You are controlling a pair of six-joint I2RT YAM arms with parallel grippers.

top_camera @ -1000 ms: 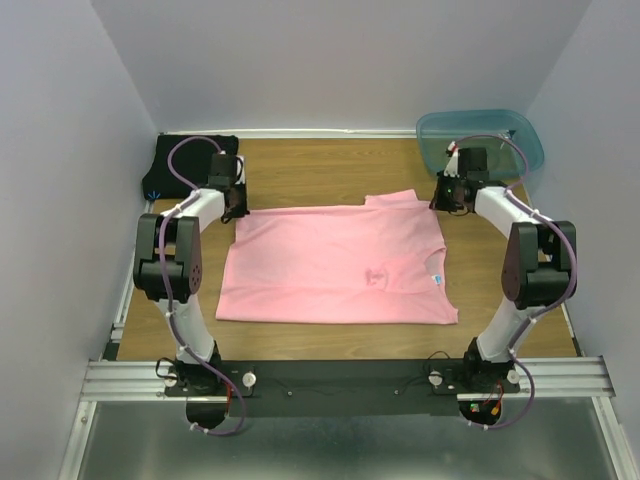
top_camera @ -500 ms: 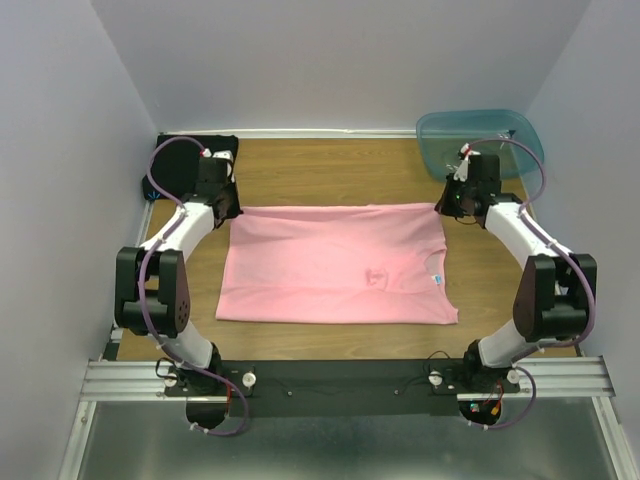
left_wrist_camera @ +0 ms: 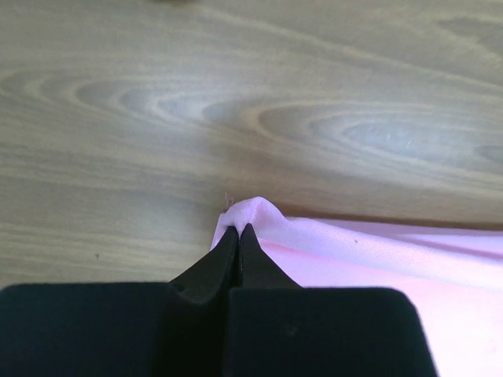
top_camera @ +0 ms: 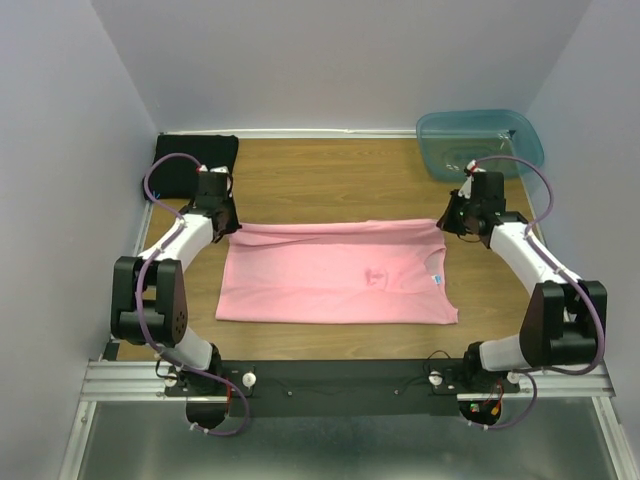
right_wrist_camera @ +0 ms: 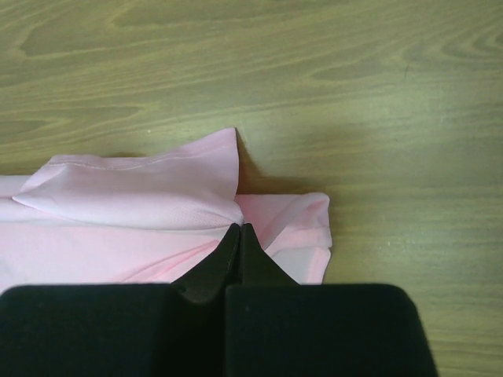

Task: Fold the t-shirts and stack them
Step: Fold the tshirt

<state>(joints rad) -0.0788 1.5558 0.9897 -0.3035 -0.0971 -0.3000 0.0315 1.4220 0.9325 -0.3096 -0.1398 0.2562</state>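
Note:
The light pink t-shirt [top_camera: 335, 275] lies across the middle of the wooden table, its far part folded toward me, its small blue neck label [top_camera: 436, 279] at the right. My left gripper [top_camera: 222, 228] is shut on the shirt's far left corner [left_wrist_camera: 247, 214]. My right gripper [top_camera: 455, 222] is shut on the far right corner [right_wrist_camera: 236, 208], where a sleeve is bunched. The black t-shirt [top_camera: 192, 163] lies folded at the far left corner of the table.
A translucent blue-green plastic bin [top_camera: 480, 141] stands at the far right corner. Grey walls close in the table on the left, back and right. Bare wood [top_camera: 330, 170] lies between the pink shirt and the back wall.
Both grippers have drawn the pink shirt's far edge toward me, from about the back third of the table to its middle. The shirt now shows as a narrower band.

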